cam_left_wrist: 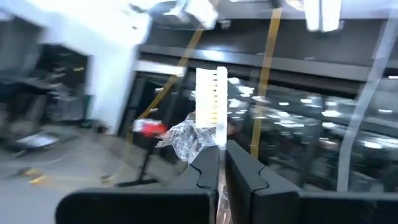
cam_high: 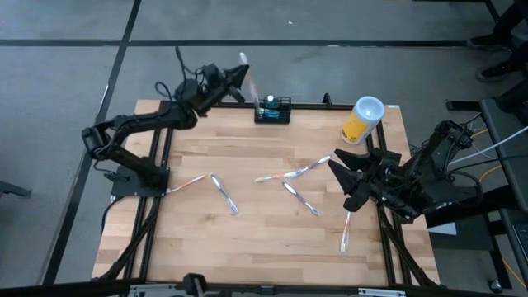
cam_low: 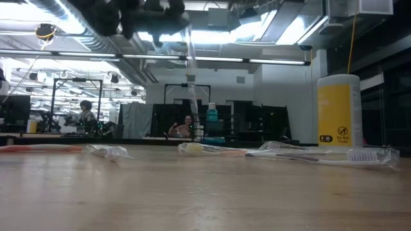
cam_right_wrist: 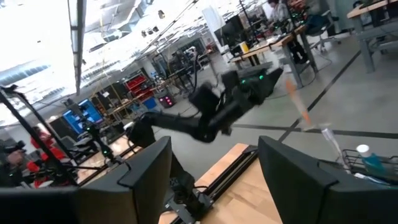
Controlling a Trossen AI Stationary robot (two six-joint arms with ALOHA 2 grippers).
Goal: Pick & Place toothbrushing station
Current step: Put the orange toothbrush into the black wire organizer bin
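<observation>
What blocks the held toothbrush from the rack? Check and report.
Nothing visible does. The left gripper is shut on a wrapped toothbrush, raised just beside the rack at the table's far edge. Only open air shows between them. The wipes canister stands off to the rack's other side.

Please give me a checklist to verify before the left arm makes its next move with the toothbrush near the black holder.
1. Left gripper shut on the wrapped toothbrush: ok, fingers pinch it, bristle end away from the gripper.
2. Toothbrush above the black holder: not ok, it hangs just to the holder's left in the high view.
3. A free slot in the holder: cannot tell, a blue-green item already stands in it.
4. Right gripper out of the way: ok, open, at the table's right side.
5. Yellow-labelled wipes canister apart from the holder: ok.
6. Other toothbrushes lie flat mid-table: ok.
</observation>
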